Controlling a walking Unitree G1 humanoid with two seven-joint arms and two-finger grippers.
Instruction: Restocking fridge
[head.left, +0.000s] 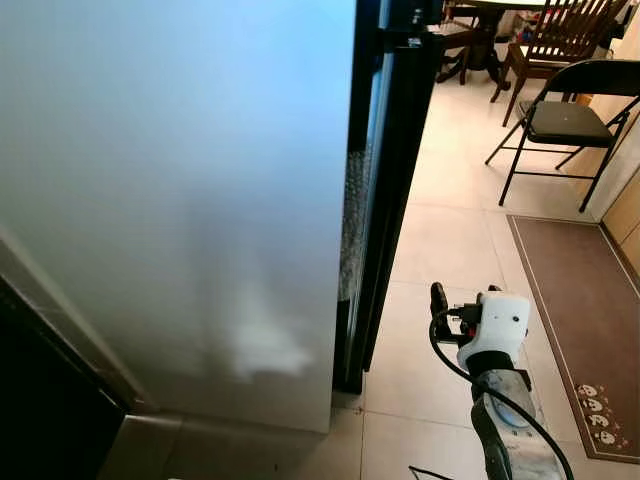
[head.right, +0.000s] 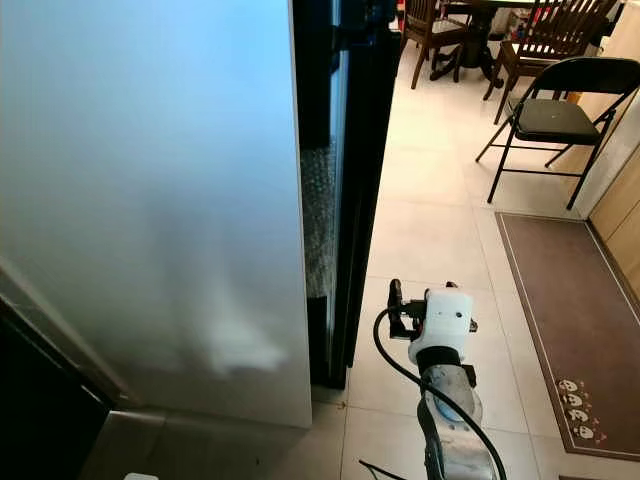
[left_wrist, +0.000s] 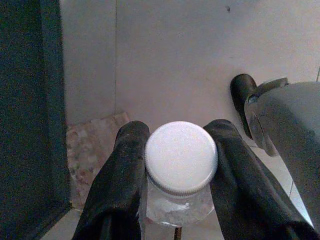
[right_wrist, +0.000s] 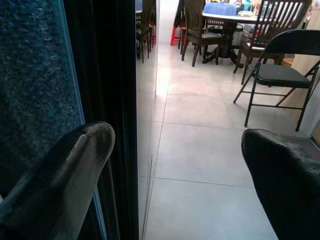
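Bottle (left_wrist: 180, 175) is clamped below its cap by left gripper (left_wrist: 177, 172). Right gripper (right_wrist: 175, 165), fingers apart, is held w/ door (head.left: 180, 200) edge just beside one finger. Risk judged: door may be clipped, or bottle slip if grip's jolted.

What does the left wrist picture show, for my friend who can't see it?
The robot's left hand grips a clear plastic bottle with a round white screw cap between its two long black fingers. Behind it are a pale grey tiled floor and a patch of speckled stone floor.
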